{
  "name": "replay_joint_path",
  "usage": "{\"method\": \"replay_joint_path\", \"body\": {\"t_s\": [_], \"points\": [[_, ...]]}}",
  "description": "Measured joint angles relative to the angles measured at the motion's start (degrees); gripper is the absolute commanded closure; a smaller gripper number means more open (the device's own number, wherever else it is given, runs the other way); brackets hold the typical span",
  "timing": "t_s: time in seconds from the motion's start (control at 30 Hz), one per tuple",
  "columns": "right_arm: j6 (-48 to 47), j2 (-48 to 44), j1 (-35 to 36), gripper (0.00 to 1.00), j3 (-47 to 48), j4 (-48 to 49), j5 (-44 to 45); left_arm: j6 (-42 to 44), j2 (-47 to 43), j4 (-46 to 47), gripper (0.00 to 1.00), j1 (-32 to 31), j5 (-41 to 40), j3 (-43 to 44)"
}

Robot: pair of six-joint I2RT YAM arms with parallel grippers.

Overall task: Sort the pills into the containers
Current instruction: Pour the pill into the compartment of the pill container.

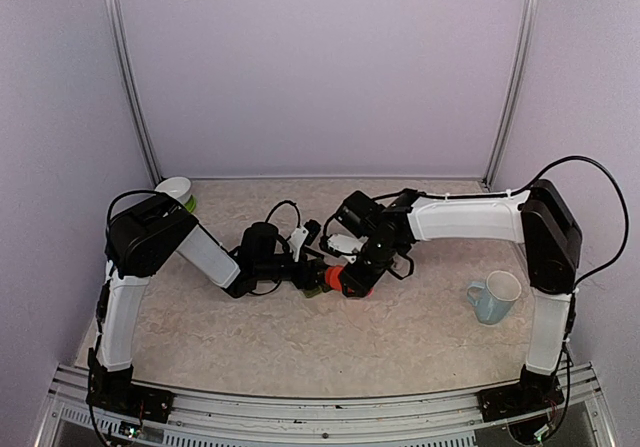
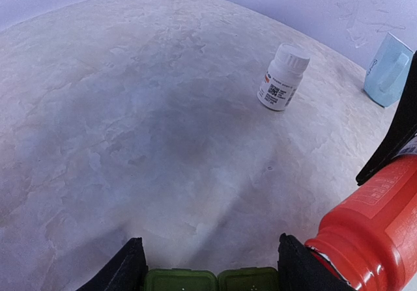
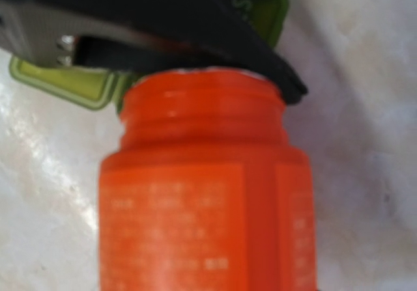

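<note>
Notably, left wrist shows white bottle (image 2: 281, 76) beyond containers (image 2: 212, 280).

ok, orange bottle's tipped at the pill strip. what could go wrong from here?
1. The uncapped orange bottle has its mouth against a finger of the left gripper, not clearly over a compartment of the containers. Pills could bounce off onto the table.
2. Bottle and gripper are crowded together, so tilting further may nudge the containers out of the left gripper.
</note>
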Motion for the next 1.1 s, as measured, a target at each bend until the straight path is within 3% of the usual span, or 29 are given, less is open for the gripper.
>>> {"method": "replay_joint_path", "body": {"t_s": [1.1], "points": [[-5.79,3.85,3.52,0.63,8.09,-8.96,10.78,0.00,-0.04,-0.44,0.35,-0.17,-0.20,0.13]]}}
